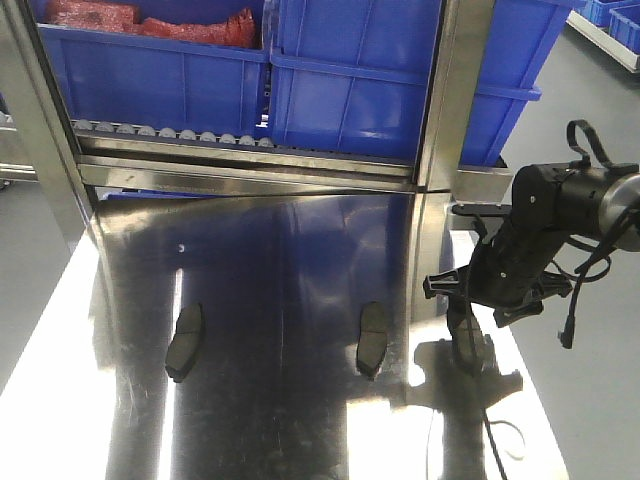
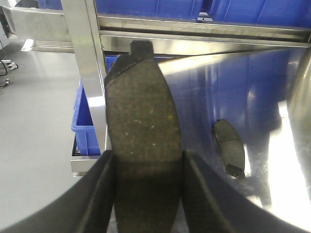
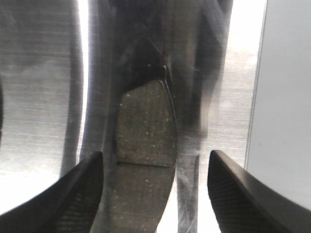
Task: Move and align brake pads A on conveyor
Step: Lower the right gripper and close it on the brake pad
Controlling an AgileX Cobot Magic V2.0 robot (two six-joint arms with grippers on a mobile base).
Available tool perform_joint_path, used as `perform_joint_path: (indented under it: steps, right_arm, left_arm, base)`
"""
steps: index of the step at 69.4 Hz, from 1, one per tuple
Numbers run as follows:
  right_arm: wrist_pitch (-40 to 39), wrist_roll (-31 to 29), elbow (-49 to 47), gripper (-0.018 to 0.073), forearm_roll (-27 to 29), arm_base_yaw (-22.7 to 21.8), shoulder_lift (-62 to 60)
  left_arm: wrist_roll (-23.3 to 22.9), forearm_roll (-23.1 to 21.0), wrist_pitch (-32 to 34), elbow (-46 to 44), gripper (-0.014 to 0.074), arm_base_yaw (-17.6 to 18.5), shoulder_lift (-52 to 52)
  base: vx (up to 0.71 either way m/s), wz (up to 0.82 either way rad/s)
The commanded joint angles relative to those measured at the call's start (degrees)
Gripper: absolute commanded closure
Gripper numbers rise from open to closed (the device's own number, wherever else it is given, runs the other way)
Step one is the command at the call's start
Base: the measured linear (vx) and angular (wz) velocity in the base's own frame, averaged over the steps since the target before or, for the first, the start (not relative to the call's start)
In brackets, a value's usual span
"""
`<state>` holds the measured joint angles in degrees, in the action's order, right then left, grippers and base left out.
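Observation:
Two brake pads A (image 1: 185,342) (image 1: 372,340) lie flat on the shiny steel table (image 1: 270,420). A third pad (image 1: 467,345) lies near the table's right edge, under my right gripper (image 1: 468,310). In the right wrist view that pad (image 3: 146,141) lies lengthwise on the steel between the spread fingers of the open right gripper (image 3: 155,160), nearer the left finger, with neither touching it. My left gripper (image 2: 148,162) is shut on a fourth pad (image 2: 142,116) held off the table, its tab end pointing away. Another pad (image 2: 228,147) lies on the steel beyond. The conveyor is this steel table.
Blue bins (image 1: 350,90) sit on a roller rack behind the table, one holding red parts (image 1: 150,25). Steel uprights (image 1: 450,100) (image 2: 87,73) frame the rack. A blue bin (image 2: 85,126) stands on the floor left of the table. A black cable (image 1: 495,430) trails near the right edge.

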<state>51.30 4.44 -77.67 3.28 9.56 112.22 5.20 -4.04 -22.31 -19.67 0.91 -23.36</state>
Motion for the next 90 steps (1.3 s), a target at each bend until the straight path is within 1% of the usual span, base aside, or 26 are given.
perform_joint_path:
  steps: [1, 12, 20, 24, 27, 31, 56, 63, 72, 90]
  right_arm:
    - [-1.38, 0.19, -1.65, 0.0106, -0.60, -0.24, -2.24]
    - [-2.32, 0.38, -1.65, 0.0106, -0.50, 0.05, -2.12]
    - [-2.74, 0.49, -1.65, 0.0106, -0.94, 1.18, -2.01]
    - [-2.90, 1.47, -1.65, 0.0106, -1.72, 1.69, -1.81]
    - [-2.84, 2.62, -1.65, 0.0106, -3.28, 2.03, -1.48]
    - [-2.65, 4.34, -1.65, 0.0106, -3.72, 2.03, -0.97]
    - [-2.17, 4.83, -1.65, 0.0106, -1.96, 1.93, -0.31]
    - [-2.08, 4.95, -1.60, 0.0121, -1.94, 1.93, -0.31]
    - [-1.45, 5.88, -1.60, 0.0186, -2.41, 1.93, -0.31]
    - [0.17, 6.74, -1.60, 0.0379, -4.05, 1.93, -0.31]
  left_arm:
    - [-0.17, -0.61, 5.45, -1.63, 0.0602, 0.22, -0.24]
    - [-0.17, -0.61, 5.45, -1.63, 0.0602, 0.22, -0.24]
    - [-0.17, -0.61, 5.45, -1.63, 0.0602, 0.22, -0.24]
    - [-0.17, -0.61, 5.45, -1.63, 0.0602, 0.22, -0.24]
    - [-0.17, -0.61, 5.45, -1.63, 0.0602, 0.22, -0.24]
    - [-0.17, -0.61, 5.45, -1.63, 0.0602, 0.22, -0.24]
    - [-0.17, -0.61, 5.45, -1.63, 0.0602, 0.22, -0.24]
    - [-0.17, -0.61, 5.45, -1.63, 0.0602, 0.22, -0.24]
    - [-0.17, -0.61, 5.45, -1.63, 0.0602, 0.22, -0.24]
    - [-0.17, -0.61, 5.45, -1.63, 0.0602, 0.22, -0.24]
  base:
    - [0.00, 0.00]
    - [0.00, 0.00]
    - [0.00, 0.00]
    - [0.00, 0.00]
    - [0.00, 0.00]
    - [0.00, 0.00]
    - [0.00, 0.00]
    - [0.00, 0.00]
    - [0.00, 0.00]
    - [0.00, 0.00]
